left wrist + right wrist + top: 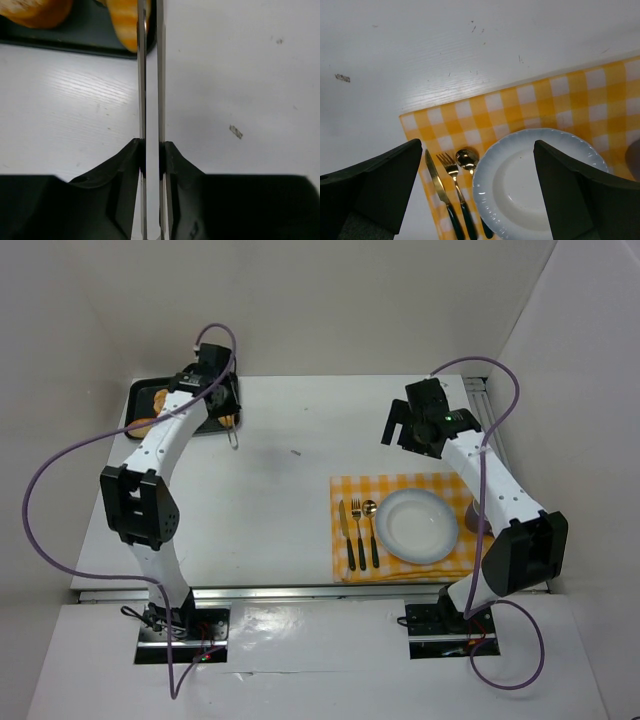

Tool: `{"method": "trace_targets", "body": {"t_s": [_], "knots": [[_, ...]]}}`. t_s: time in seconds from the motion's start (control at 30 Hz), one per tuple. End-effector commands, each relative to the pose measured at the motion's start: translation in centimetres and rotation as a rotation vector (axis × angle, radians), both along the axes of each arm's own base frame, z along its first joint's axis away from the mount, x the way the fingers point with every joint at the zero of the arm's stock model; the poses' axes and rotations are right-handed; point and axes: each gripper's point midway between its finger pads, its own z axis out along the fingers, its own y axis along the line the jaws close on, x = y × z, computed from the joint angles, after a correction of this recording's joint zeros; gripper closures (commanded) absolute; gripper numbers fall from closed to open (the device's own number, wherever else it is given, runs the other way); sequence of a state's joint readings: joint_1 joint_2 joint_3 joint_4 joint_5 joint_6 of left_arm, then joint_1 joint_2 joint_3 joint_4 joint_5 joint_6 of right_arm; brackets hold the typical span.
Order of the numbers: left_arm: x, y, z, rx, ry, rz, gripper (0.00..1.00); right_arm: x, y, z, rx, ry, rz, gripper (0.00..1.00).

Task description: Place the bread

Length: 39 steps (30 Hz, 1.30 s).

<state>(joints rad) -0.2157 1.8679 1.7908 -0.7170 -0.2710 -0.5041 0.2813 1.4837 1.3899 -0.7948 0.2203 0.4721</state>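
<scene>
At about 10 o'clock on the white surface (290,490) lies a black rectangular tray (85,35) carrying golden-brown bread rolls (37,12). The left claw (152,150) hangs over the tray's 5 o'clock corner. Its fingers press against the two blades of the slim silver metal tongs (142,90), which stand almost parallel with only a narrow gap between them. The tongs pass above the right edge of one striped orange-brown bread piece (122,22) lying in that corner of the tray. Whether the blades actually pinch it cannot be told.

The right claw (477,145) hovers above the surface at about 2 o'clock, spread wide with nothing in it. Under and just to the near side of it, at about 4 o'clock, a yellow-and-white checked cloth placemat (400,485) lies flat. Along the placemat's left side sit a gold-bladed knife (436,182), a gold fork (451,175) and a gold spoon (466,159), side by side with dark handles. To their right is a round white ceramic plate (417,525), with no bread on it.
</scene>
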Motion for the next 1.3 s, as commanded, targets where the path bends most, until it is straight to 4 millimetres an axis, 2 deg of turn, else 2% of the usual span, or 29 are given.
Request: {"method": "trace_targets", "body": {"t_s": [0.0,0.03,0.07,0.1,0.13,0.27,0.3,0.37,0.43,0.5,0.8,0.83,0.9,0.93,1.0,1.07,1.13,1.27], "knots": [[-0.9,2.7,1.2,0.029,0.049,0.007,0.61,1.9,0.2,2.9,0.017,-0.105,0.003,0.00],[-0.8,3.2,0.8,0.030,0.058,0.018,0.61,2.1,0.3,3.3,0.020,-0.116,0.003,0.00],[-0.6,3.7,1.2,0.028,0.048,0.029,0.61,1.9,0.2,3.2,0.018,-0.107,0.003,0.00],[-0.6,4.5,0.5,0.023,0.070,0.043,0.61,2.0,0.2,2.8,0.015,-0.098,0.003,0.00],[-0.1,4.8,1.5,0.009,0.045,0.047,0.61,2.0,0.2,2.8,0.015,-0.098,0.003,0.00],[0.4,6.4,1.7,-0.009,0.043,0.076,0.60,1.9,0.2,3.2,0.018,-0.107,0.003,0.00],[0.6,6.2,2.2,-0.018,0.032,0.069,0.60,1.9,0.2,3.2,0.018,-0.107,0.003,0.00],[1.0,6.8,2.4,-0.036,0.026,0.065,0.53,1.9,0.2,3.2,0.018,-0.107,0.003,0.00],[1.3,6.7,1.9,-0.051,0.044,0.049,0.53,2.0,0.2,2.8,0.015,-0.098,0.003,0.00],[1.6,6.4,1.7,-0.067,0.046,0.036,0.47,2.2,0.3,2.8,0.015,-0.097,0.003,0.00],[2.7,6.5,0.4,-0.104,0.072,0.036,0.47,2.5,0.3,2.8,0.008,-0.096,0.010,0.00],[2.9,6.6,0.7,-0.103,0.062,0.048,0.45,2.4,0.3,2.3,0.003,-0.079,0.010,0.00],[3.0,6.8,0.2,-0.095,0.070,0.055,0.41,2.4,0.3,2.3,0.003,-0.079,0.010,0.00],[3.1,6.8,-0.9,-0.093,0.094,0.056,0.41,2.4,0.3,2.3,0.003,-0.079,0.010,0.00],[3.4,6.6,-0.9,-0.106,0.091,0.058,0.41,2.4,0.3,2.3,0.003,-0.079,0.010,0.00],[3.6,6.4,-2.4,-0.112,0.122,0.054,0.41,2.4,0.3,2.3,0.003,-0.079,0.010,0.00],[3.6,6.3,-2.9,-0.119,0.132,0.049,0.41,2.5,0.3,2.0,0.001,-0.070,0.010,0.00],[3.6,6.0,-5.1,-0.132,0.180,0.052,0.44,2.5,0.3,2.0,0.001,-0.070,0.010,0.00]]}}
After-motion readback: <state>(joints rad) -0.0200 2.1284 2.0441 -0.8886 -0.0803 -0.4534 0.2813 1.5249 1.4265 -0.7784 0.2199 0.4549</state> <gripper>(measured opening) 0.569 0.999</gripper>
